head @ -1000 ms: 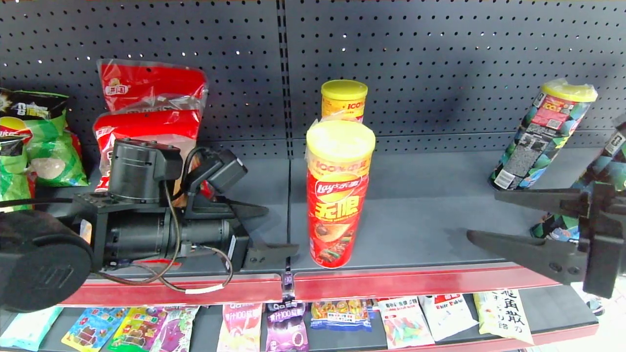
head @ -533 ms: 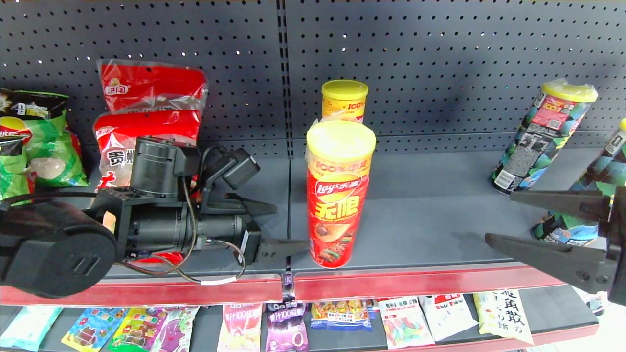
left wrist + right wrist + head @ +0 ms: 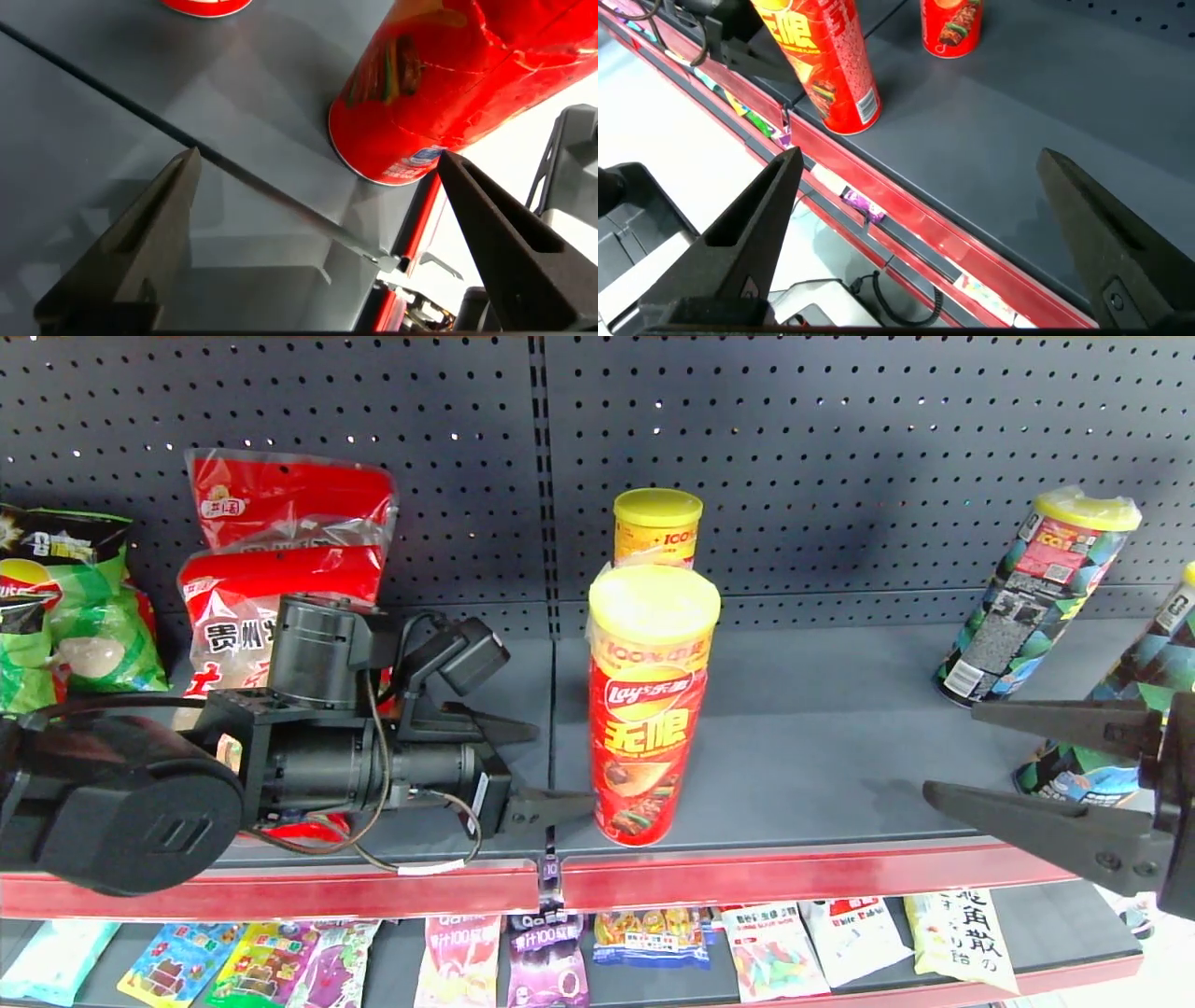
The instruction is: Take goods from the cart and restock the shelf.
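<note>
Head view: we found the yellow-lidded red cardboard tube (image 3: 649, 709) upright at the front of the grey metal shelf (image 3: 822, 747), with the left pincer (image 3: 563, 767) gaping empty beside it. Left wrist view: we judged a finger's nudge could topple it. Right wrist view: the right pincer (image 3: 920, 157) gaped empty.

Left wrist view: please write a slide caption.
Open left hand facing the red chip can on the grey shelf.

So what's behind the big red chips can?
A second can with a yellow lid stands behind the red chips can, closer to the pegboard wall. In the head view the front can covers its lower half; the right wrist view shows its red base.
</note>
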You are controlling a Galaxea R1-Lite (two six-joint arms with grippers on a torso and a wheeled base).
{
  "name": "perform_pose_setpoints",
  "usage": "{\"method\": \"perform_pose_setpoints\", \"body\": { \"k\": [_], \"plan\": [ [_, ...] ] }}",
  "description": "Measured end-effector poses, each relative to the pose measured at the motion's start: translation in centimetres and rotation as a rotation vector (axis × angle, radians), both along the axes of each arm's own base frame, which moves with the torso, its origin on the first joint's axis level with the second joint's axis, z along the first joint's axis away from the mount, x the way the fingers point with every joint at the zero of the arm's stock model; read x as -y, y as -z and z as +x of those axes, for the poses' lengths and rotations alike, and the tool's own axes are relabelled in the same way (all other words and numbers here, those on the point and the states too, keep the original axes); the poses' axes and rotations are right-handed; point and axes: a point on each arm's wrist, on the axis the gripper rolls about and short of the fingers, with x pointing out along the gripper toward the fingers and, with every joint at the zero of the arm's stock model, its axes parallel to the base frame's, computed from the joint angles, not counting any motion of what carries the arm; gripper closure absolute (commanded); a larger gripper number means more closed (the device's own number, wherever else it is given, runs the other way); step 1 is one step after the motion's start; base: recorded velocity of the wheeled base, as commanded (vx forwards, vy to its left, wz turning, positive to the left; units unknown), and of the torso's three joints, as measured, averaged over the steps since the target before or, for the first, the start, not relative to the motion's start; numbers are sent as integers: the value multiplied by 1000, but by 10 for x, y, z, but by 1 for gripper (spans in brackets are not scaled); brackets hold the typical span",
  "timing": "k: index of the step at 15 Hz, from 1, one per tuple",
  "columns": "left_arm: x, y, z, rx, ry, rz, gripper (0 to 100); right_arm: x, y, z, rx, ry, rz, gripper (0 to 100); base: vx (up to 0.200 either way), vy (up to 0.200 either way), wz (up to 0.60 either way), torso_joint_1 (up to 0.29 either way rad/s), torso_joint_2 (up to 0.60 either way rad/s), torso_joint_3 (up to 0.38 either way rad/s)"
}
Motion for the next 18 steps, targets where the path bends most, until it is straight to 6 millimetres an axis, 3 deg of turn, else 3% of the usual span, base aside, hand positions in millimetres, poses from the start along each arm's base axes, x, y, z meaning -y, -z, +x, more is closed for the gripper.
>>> {"method": "perform_pose_setpoints", "body": {
  "k": [18],
  "plan": [
    [12, 1, 4, -2, 26, -1, 0, 0, 0, 0, -20, 9, 23, 0, 0, 0, 0, 0, 0, 0]
  ]
}}
